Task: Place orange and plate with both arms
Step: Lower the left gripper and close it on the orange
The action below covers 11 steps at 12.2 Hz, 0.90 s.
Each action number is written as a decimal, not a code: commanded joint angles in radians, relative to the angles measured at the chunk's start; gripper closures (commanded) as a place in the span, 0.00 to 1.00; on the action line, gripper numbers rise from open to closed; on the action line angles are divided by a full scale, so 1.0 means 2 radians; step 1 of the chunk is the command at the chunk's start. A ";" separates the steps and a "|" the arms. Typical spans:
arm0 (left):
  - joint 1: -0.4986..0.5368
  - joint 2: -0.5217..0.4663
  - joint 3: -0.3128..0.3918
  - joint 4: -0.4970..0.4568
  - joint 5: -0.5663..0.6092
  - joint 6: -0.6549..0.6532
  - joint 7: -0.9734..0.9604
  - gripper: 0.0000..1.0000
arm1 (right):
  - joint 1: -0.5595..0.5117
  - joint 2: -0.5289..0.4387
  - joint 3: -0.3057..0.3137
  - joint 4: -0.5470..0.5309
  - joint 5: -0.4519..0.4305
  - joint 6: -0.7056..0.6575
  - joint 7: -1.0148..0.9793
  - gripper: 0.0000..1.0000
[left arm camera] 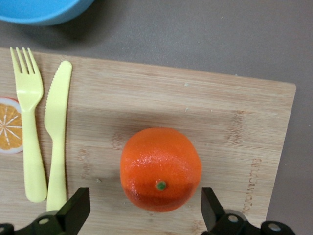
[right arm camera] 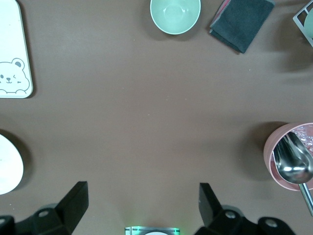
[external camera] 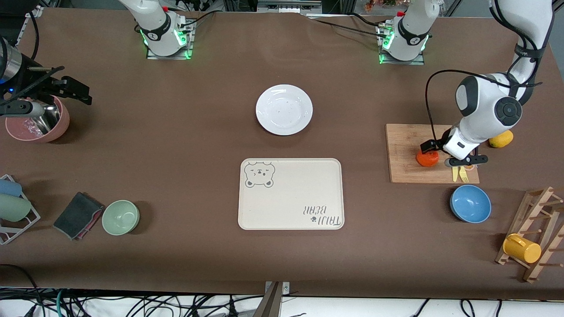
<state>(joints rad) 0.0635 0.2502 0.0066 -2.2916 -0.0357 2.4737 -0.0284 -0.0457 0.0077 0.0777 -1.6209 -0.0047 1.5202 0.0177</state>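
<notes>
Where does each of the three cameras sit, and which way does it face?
Front view: high across the table, facing both arms' bases; plate mid-table.
Left wrist view: on the left wrist, looking down at the orange on the cutting board; open left pincer shows.
Right wrist view: on the right wrist, over bare table; open right pincer shows.
Shared: front and left wrist views both show the orange.

White rounded arms, black joint caps, black cables, green-lit bases.
</notes>
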 commanded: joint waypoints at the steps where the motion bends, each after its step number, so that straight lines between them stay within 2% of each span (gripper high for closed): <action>1: -0.006 0.007 0.000 -0.009 0.006 0.022 -0.007 0.00 | -0.001 -0.001 0.002 0.004 0.002 -0.003 0.003 0.00; 8: -0.006 0.030 0.000 -0.004 0.006 0.029 -0.007 0.01 | -0.001 -0.001 0.002 0.004 0.002 -0.003 0.003 0.00; 10: -0.006 0.036 0.000 0.000 0.006 0.029 -0.006 0.11 | 0.000 -0.001 0.002 0.004 0.002 -0.002 0.003 0.00; 11: -0.006 0.038 0.000 0.002 0.007 0.029 -0.006 0.19 | 0.000 -0.001 0.002 0.004 0.001 -0.002 0.003 0.00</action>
<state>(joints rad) 0.0586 0.3140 0.0034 -2.2987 -0.0357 2.5182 -0.0288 -0.0457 0.0080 0.0777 -1.6209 -0.0047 1.5207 0.0177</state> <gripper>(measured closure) 0.048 0.000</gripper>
